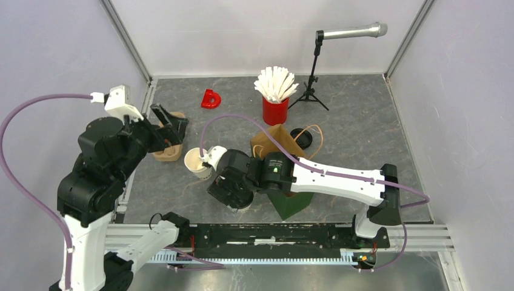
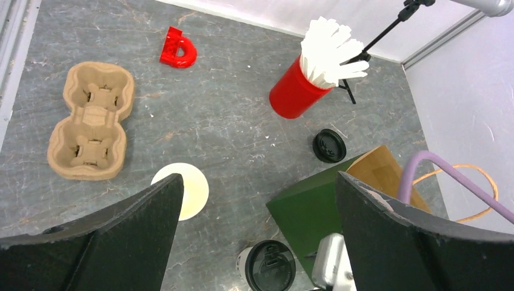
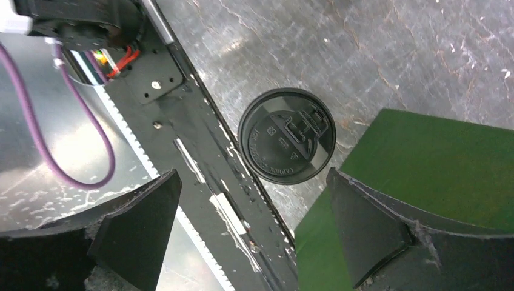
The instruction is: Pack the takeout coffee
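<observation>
Top view: little is looking done. One cup (image 1: 195, 162) is standing open on the counter (image 1: 363, 109), just beside the empty carrier (image 1: 168, 150). Its lid (image 1: 301, 138) is lying well apart from it, near the bag (image 1: 291, 203). The right arm is hiding most of the second cup. The left jaws are hanging over the carrier.

Left wrist view: the left jaws are gaping wide and gripping nothing. Below them, the open cup (image 2: 182, 193), the lidded cup (image 2: 270, 267) and the loose lid (image 2: 329, 145) are all sitting on the counter, and both carrier (image 2: 91, 121) wells are showing empty. The bag (image 2: 309, 206) is standing upright between the lidded cup and the loose lid. The red cup (image 2: 294, 94) and the red block (image 2: 177, 50) are standing clear, further back.

Right wrist view: the right jaws are spread wide and empty above the lidded cup (image 3: 287, 135), which is standing just beside the rail (image 3: 200, 163) and the bag (image 3: 436, 163). Lidding the open cup and seating both cups appear to be remaining, with the bag probably crowding that reach.
</observation>
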